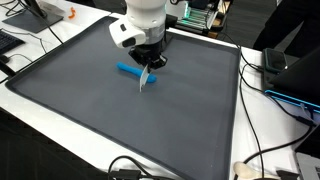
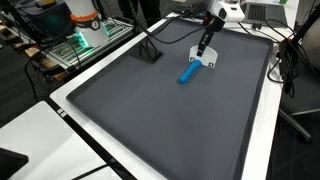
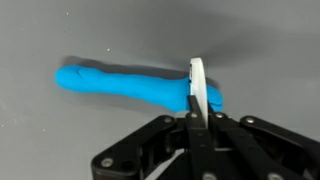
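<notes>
A blue roll (image 3: pixel 125 84) lies flat on the dark grey mat (image 1: pixel 90 110); it shows in both exterior views (image 1: pixel 128 70) (image 2: pixel 187 74). My gripper (image 3: pixel 197 120) is shut on a thin white flat piece (image 3: pixel 197 82) held on edge. That piece stands across the right-hand part of the roll in the wrist view, at or just above its surface; contact cannot be told. The white piece (image 1: pixel 146 81) hangs below the gripper (image 1: pixel 150 64) in an exterior view. From the opposite side the gripper (image 2: pixel 203 52) hangs over the roll's far end, with the white piece (image 2: pixel 199 63) below it.
The mat covers most of a white table (image 1: pixel 250 120). A black stand (image 2: pixel 150 50) sits on the mat near its far edge. Cables (image 1: pixel 270 165) and electronics (image 1: pixel 285 75) lie along the table's sides. A wire rack (image 2: pixel 80 40) stands beyond the table.
</notes>
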`<state>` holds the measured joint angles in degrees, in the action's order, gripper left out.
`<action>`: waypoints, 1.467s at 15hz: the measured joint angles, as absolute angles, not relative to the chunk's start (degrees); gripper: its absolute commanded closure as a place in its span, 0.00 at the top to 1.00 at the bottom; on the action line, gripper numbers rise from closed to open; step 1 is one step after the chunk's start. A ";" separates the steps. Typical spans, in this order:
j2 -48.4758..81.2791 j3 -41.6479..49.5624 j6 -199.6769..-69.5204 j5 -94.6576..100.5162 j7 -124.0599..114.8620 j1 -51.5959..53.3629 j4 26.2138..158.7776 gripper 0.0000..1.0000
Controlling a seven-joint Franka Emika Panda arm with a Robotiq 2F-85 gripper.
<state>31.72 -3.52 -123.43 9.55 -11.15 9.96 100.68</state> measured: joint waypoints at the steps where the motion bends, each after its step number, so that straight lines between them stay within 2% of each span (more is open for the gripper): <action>1: 31.70 -3.52 -123.39 9.49 -10.97 9.91 100.71 0.01; 22: 29.25 -3.52 -120.97 6.21 -7.52 8.66 104.38 0.01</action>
